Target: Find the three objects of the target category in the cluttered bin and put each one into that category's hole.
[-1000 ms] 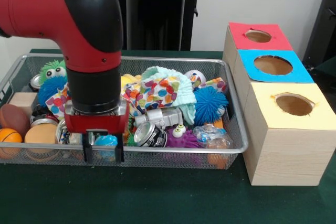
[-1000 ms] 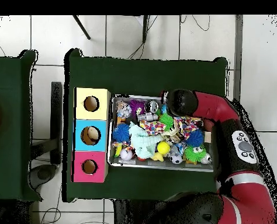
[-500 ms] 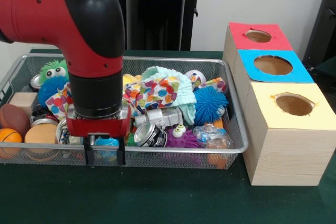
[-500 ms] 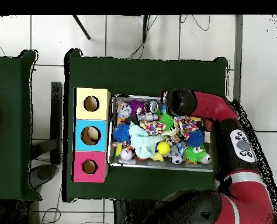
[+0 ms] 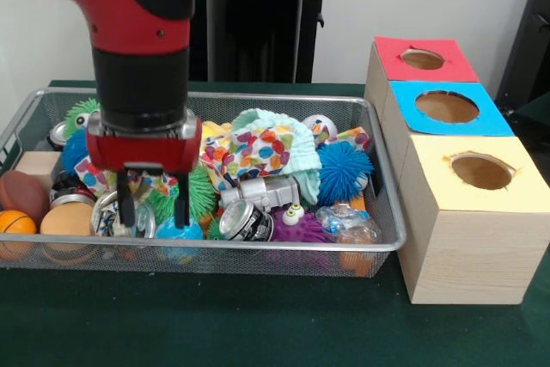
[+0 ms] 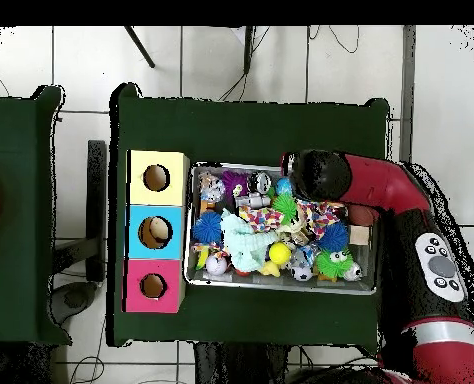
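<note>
My gripper (image 5: pixel 155 219) hangs open over the front left part of the wire bin (image 5: pixel 378 242), its fingers (image 5: pixel 126 205) spread with nothing between them. Just below the right fingertip lies a small blue toy (image 5: pixel 178 230), and a green spiky ball (image 5: pixel 191 195) shows behind the fingers. Silver cans (image 5: pixel 246 221) lie to the right of the gripper. A blue spiky ball (image 5: pixel 345 170), a purple toy with eyes (image 5: pixel 297 224) and a colourful dotted cloth (image 5: pixel 258 149) fill the middle. In the overhead view the arm's wrist (image 6: pixel 316 173) covers the gripper.
Three boxes with round holes stand in a row beside the bin: red (image 5: pixel 422 59), blue (image 5: pixel 447 107), yellow (image 5: pixel 481 171). At the bin's left end are orange balls (image 5: pixel 15 223), a brown football (image 5: pixel 21 193) and a wooden block (image 5: pixel 38 165). A plastic bag (image 5: pixel 348 223) lies at the front right.
The arm has risen and shifted a little left. The gripper came up from the bin's front rim with nothing in it; the green spiky ball now shows behind it.
</note>
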Motion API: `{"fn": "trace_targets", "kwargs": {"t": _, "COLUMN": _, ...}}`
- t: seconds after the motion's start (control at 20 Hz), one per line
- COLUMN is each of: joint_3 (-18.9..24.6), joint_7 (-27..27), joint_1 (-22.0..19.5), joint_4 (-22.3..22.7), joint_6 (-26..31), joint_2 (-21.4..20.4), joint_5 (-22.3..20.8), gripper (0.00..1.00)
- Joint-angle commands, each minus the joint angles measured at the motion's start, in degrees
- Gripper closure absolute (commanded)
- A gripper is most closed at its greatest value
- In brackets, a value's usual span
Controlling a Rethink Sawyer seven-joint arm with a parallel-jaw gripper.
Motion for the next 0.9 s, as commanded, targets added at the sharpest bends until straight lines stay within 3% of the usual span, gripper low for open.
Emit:
{"fn": "trace_targets", "kwargs": {"t": 0.05, "joint_3": 0.42, "joint_7": -0.64, "joint_1": -0.67, "joint_4": 7.33, "joint_6": 7.37, "joint_2": -5.86, "joint_5": 1.23, "gripper": 0.0}}
{"fn": "trace_targets", "kwargs": {"t": 0.35, "joint_3": -1.0, "joint_7": 2.54, "joint_1": -0.74, "joint_4": 12.72, "joint_6": 1.79, "joint_2": -3.99, "joint_5": -0.3, "gripper": 0.0}}
{"fn": "trace_targets", "kwargs": {"t": 0.9, "joint_3": -0.87, "joint_7": 2.07, "joint_1": -1.12, "joint_4": 11.37, "joint_6": -0.69, "joint_2": -0.43, "joint_5": -1.69, "gripper": 0.0}}
